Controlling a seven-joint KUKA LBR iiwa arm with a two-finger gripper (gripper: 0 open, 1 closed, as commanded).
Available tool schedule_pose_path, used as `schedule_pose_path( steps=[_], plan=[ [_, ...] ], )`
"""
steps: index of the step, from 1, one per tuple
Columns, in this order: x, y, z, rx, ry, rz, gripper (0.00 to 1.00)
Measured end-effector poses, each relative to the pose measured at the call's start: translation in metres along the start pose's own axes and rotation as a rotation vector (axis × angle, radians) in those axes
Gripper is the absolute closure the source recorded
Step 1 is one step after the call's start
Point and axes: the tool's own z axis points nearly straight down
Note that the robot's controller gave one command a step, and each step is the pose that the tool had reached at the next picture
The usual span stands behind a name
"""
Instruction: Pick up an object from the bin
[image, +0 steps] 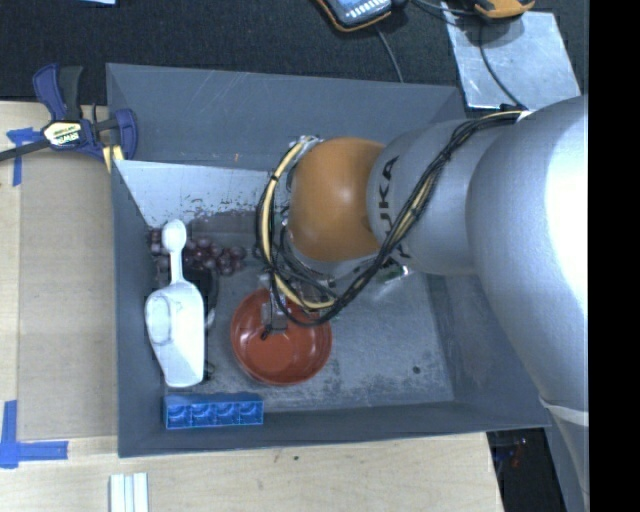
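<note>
My gripper (273, 320) reaches down under the arm's wrist over a round red bowl (290, 355) in the lower middle of the bin, its tip at the bowl's upper left part. A white plastic scoop (177, 325) lies just left of the bowl, handle pointing to the back. A bunch of dark purple grapes (208, 258) lies behind the scoop, left of the gripper.
A blue studded building brick (214, 411) lies along the bin's front wall, below the scoop. The big arm with its orange cover and cables hangs over the bin's middle and right side, hiding the floor beneath it.
</note>
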Motion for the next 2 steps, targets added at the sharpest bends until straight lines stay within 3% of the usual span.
schedule_pose_path(
  steps=[1,2],
  plan=[
    [0.000,0.008,-0.040,0.000,-0.006,-0.027,1.00],
    [-0.028,0.012,-0.150,-0.001,-0.010,-0.003,1.00]
  ],
)
